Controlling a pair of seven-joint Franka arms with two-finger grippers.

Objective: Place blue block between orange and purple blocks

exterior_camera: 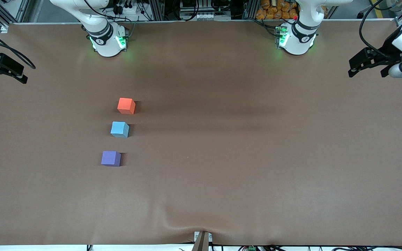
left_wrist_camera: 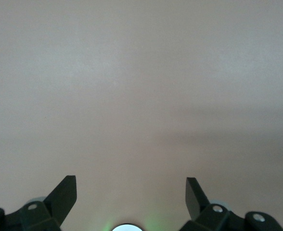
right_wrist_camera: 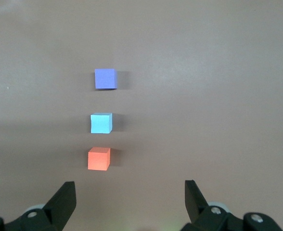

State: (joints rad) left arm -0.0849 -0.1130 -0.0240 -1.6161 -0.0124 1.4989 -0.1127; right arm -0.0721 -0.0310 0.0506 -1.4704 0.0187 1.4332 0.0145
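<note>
Three cubes lie in a row on the brown table, toward the right arm's end. The orange block (exterior_camera: 126, 105) is farthest from the front camera, the purple block (exterior_camera: 110, 158) is nearest, and the blue block (exterior_camera: 119, 129) sits between them, with a small gap to each. The right wrist view shows the same row: orange (right_wrist_camera: 98, 158), blue (right_wrist_camera: 101, 123), purple (right_wrist_camera: 105, 78). My right gripper (exterior_camera: 5, 75) (right_wrist_camera: 130, 187) is open and empty, up over its end of the table. My left gripper (exterior_camera: 366, 71) (left_wrist_camera: 131, 185) is open and empty over the other end, above bare table.
The brown table cover (exterior_camera: 243, 146) has a ripple at the front edge near a small mount (exterior_camera: 202, 240). The two arm bases (exterior_camera: 106, 40) (exterior_camera: 297, 38) stand along the back edge.
</note>
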